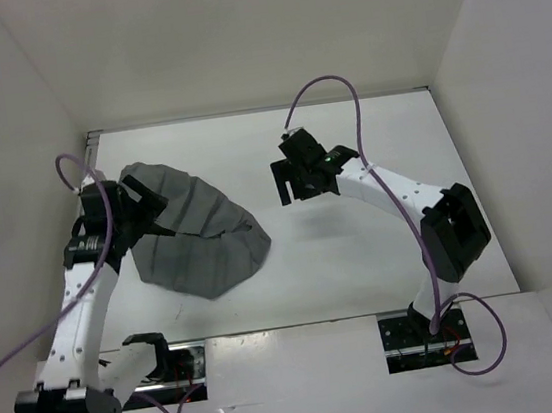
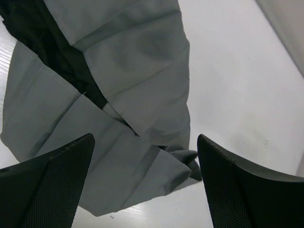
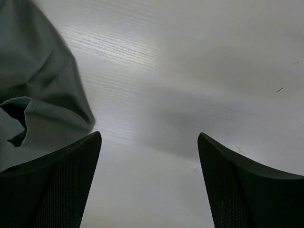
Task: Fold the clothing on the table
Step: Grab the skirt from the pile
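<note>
Left gripper gapes wide over the crumpled skirt on the left side of the bench, holding nothing. Right gripper, equally wide and empty, hovers over the bench near the skirt.

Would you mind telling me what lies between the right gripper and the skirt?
Only bare white table; nothing lies between the right gripper and the skirt, as the top view shows.

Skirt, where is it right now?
Top view: the skirt lies bunched on the left half of the table, beneath the left gripper; the right gripper sits apart, mid-table.
</note>
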Available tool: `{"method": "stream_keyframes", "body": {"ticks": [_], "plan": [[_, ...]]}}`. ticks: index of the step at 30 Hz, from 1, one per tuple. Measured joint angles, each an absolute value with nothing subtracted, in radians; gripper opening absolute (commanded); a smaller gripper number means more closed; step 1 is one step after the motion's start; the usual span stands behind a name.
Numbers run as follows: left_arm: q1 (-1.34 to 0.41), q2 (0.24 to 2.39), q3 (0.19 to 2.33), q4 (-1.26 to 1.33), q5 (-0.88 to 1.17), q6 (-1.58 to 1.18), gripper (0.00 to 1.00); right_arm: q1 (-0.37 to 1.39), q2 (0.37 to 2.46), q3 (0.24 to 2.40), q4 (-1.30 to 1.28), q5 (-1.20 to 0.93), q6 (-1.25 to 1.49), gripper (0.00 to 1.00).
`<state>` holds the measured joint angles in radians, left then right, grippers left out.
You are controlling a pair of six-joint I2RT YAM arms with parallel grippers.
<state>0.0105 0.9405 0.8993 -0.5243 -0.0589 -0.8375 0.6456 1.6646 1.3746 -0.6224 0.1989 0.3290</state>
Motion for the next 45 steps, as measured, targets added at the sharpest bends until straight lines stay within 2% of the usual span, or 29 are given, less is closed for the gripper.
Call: {"method": "stream_keyframes", "body": {"ticks": [2,9,15,18,19,20,24,25,26,27,28,29,30,33,42,45], "plan": [[0.013,1.033,0.962,-0.541,-0.077,-0.829,0.94,0.646,1.691,1.366,-0.624,0.178,0.346,0.86],[0.005,1.590,1.326,-0.488,-0.130,-0.704,0.92,0.646,1.702,1.366,-0.626,0.141,0.360,0.86],[-0.002,1.765,1.464,-0.480,-0.195,-0.607,0.92,0.646,1.702,1.365,-0.625,0.134,0.363,0.86],[-0.002,1.821,1.549,-0.487,-0.219,-0.589,0.30,0.646,1.702,1.364,-0.624,0.131,0.364,0.86],[-0.003,1.847,1.586,-0.493,-0.218,-0.577,0.19,0.646,1.702,1.363,-0.624,0.132,0.366,0.86],[-0.005,1.876,1.620,-0.496,-0.216,-0.562,0.13,0.646,1.702,1.363,-0.624,0.133,0.366,0.86],[-0.027,2.022,1.760,-0.581,-0.179,-0.519,0.19,0.645,1.702,1.361,-0.624,0.142,0.367,0.86],[-0.044,2.071,1.806,-0.614,-0.185,-0.511,0.16,0.645,1.702,1.361,-0.624,0.145,0.367,0.86],[-0.062,2.107,1.836,-0.638,-0.194,-0.500,0.05,0.643,1.702,1.361,-0.624,0.148,0.367,0.86],[-0.085,2.137,1.853,-0.658,-0.203,-0.493,0.00,0.641,1.702,1.361,-0.624,0.153,0.367,0.86],[-0.104,2.151,1.855,-0.676,-0.209,-0.493,0.01,0.639,1.701,1.361,-0.624,0.156,0.367,0.86],[-0.120,2.158,1.855,-0.702,-0.213,-0.485,0.16,0.637,1.700,1.361,-0.624,0.159,0.368,0.86],[-0.147,2.158,1.855,-0.735,-0.213,-0.478,0.58,0.633,1.697,1.361,-0.624,0.162,0.369,0.86],[-0.168,2.124,1.855,-0.758,-0.218,-0.477,0.88,0.625,1.690,1.360,-0.623,0.165,0.369,0.86],[-0.136,1.872,1.885,-0.789,-0.344,-0.509,0.90,0.623,1.678,1.350,-0.618,0.141,0.374,0.86],[-0.120,1.848,1.870,-0.793,-0.355,-0.533,0.90,0.623,1.678,1.348,-0.614,0.134,0.377,0.86]]}}
